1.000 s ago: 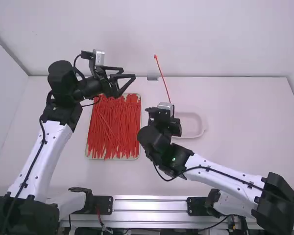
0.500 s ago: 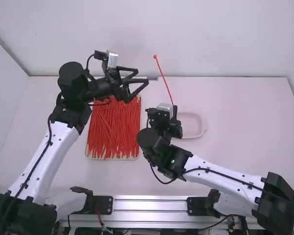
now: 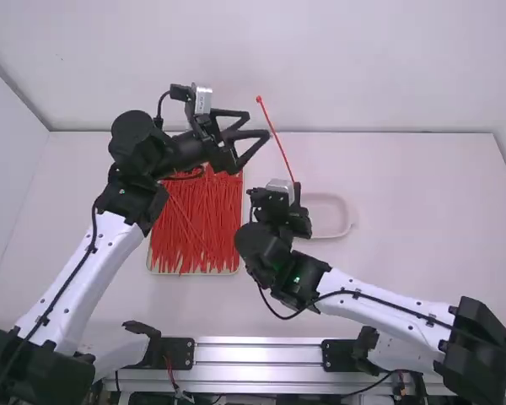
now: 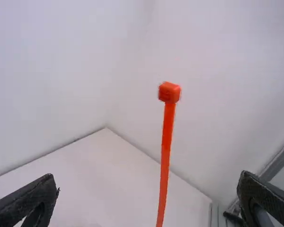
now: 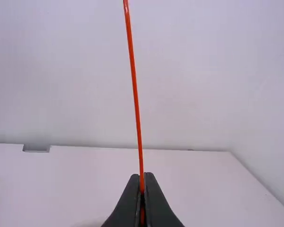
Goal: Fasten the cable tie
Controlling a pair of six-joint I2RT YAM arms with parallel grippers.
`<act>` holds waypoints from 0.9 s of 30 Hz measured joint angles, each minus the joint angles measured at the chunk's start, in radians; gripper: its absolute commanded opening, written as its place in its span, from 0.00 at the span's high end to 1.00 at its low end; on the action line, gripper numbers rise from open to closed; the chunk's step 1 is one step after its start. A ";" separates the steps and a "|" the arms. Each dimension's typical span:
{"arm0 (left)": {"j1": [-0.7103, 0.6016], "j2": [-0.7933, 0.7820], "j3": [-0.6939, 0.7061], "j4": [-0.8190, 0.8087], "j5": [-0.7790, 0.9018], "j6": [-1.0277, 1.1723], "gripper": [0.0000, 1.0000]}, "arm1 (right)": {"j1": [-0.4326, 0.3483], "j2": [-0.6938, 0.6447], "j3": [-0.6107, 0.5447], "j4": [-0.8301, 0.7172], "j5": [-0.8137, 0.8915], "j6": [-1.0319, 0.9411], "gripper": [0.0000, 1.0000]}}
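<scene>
the red cable tie stands almost upright above the white table, square head uppermost, its lower end pinched tight between the closed jaws of my right gripper. my left gripper hangs near the tie's upper part with jaws spread wide, not touching it, over the far end of the pile of red ties.

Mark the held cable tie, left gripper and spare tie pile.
cable tie (image 4: 164, 156), left wrist view, mid-strap below its square head.
left gripper (image 3: 253, 150), high view, midway between its open fingertips.
spare tie pile (image 3: 198, 224), high view, middle of the red heap.
</scene>
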 measured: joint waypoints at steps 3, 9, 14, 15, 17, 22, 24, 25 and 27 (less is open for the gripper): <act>-0.003 0.000 0.000 0.027 -0.035 -0.027 0.01 | 0.026 0.000 0.000 0.004 -0.008 0.000 1.00; -0.013 0.000 0.000 0.054 -0.082 -0.058 0.11 | 0.032 0.000 0.000 0.018 -0.015 -0.001 1.00; -0.039 0.000 0.000 0.035 -0.117 -0.058 0.30 | 0.037 0.000 0.000 0.019 -0.026 0.000 1.00; -0.040 0.000 0.000 0.035 -0.122 -0.058 0.35 | 0.039 0.000 0.000 0.019 -0.028 -0.001 1.00; -0.040 0.000 0.000 0.035 -0.129 -0.058 0.43 | 0.039 0.000 0.000 0.019 -0.031 -0.001 1.00; -0.040 0.000 0.000 0.035 -0.134 -0.054 0.99 | 0.039 0.000 0.000 0.019 -0.036 -0.001 1.00; -0.040 0.000 0.000 0.035 -0.134 -0.057 0.98 | 0.039 0.000 0.000 0.018 -0.039 0.000 1.00; -0.040 0.000 0.000 0.035 -0.135 -0.057 0.99 | 0.039 0.000 0.000 0.018 -0.039 -0.001 1.00; -0.040 0.000 0.000 0.035 -0.137 -0.058 0.99 | 0.039 0.000 0.000 0.018 -0.040 0.000 1.00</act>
